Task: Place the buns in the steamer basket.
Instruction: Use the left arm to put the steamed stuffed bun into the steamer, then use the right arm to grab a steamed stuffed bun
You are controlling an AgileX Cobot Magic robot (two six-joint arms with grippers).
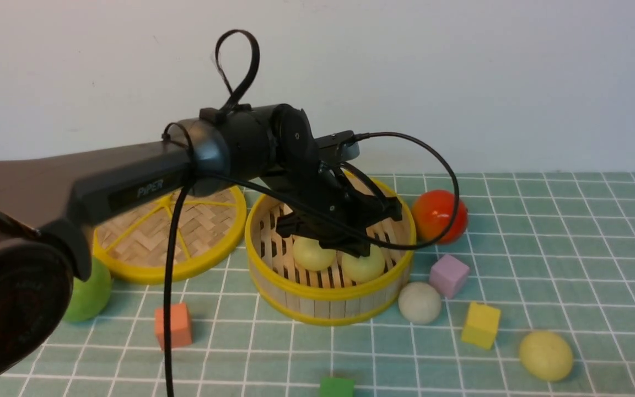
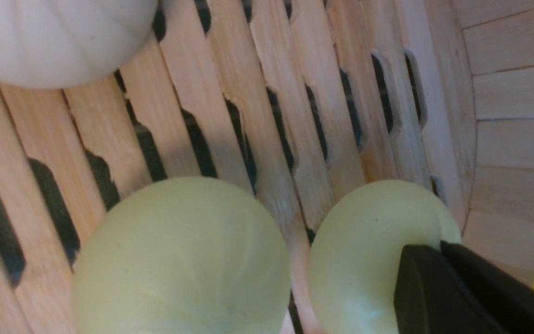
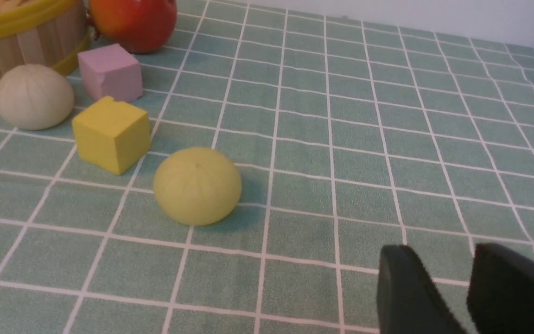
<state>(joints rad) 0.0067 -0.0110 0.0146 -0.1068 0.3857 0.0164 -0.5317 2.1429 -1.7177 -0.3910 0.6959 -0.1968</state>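
The steamer basket (image 1: 328, 300) stands mid-table with my left gripper (image 1: 359, 249) lowered inside it. Two yellow-green buns (image 1: 313, 253) (image 1: 362, 266) lie on its slatted floor. In the left wrist view they sit side by side (image 2: 181, 260) (image 2: 359, 250), and an off-white bun (image 2: 58, 37) lies further along the slats. My left gripper (image 2: 438, 246) is shut on a pinch of the bun by the basket wall (image 2: 512, 139). Outside the basket lie an off-white bun (image 1: 419, 302) (image 3: 34, 96) and a yellow-green bun (image 1: 545, 355) (image 3: 197, 185). My right gripper (image 3: 445, 253) hovers open over the cloth, empty.
The flat woven lid (image 1: 168, 231) lies left of the basket, and a green apple (image 1: 89, 292) sits in front of it. A red fruit (image 1: 439, 216) is at the basket's right. Pink (image 1: 448, 274), yellow (image 1: 480, 325), orange (image 1: 173, 325) and green (image 1: 337, 386) cubes are scattered around.
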